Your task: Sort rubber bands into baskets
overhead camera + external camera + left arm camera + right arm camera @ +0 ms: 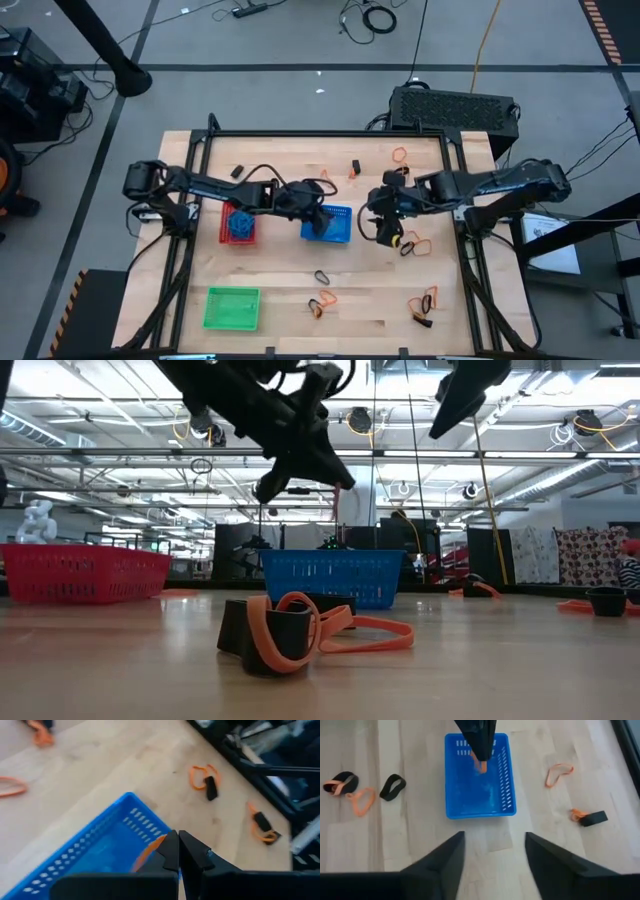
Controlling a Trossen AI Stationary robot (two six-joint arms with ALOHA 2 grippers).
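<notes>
Three baskets sit on the table [400, 310] in the high view: red basket [238, 226] centre-left, blue basket [330, 225] at centre, green basket [232, 308] lower left.

Left gripper [481, 762] hangs over the blue basket, fingers pinched shut on an orange band [482, 766]; the band's tip shows below the fingertips, above the basket floor.

Right gripper [492, 852] waits right of the blue basket, fingers wide, nothing between them.

Step in hand, as I judge it: drop the orange band into the blue basket. Best done by staying centred over the floor, away from the mesh walls, lowering a little, then opening fully so the loop cannot cling to a finger.

Loose bands [415, 243] lie at centre right and along the lower edge, orange and black.

No brand, label or writing is readable.
</notes>
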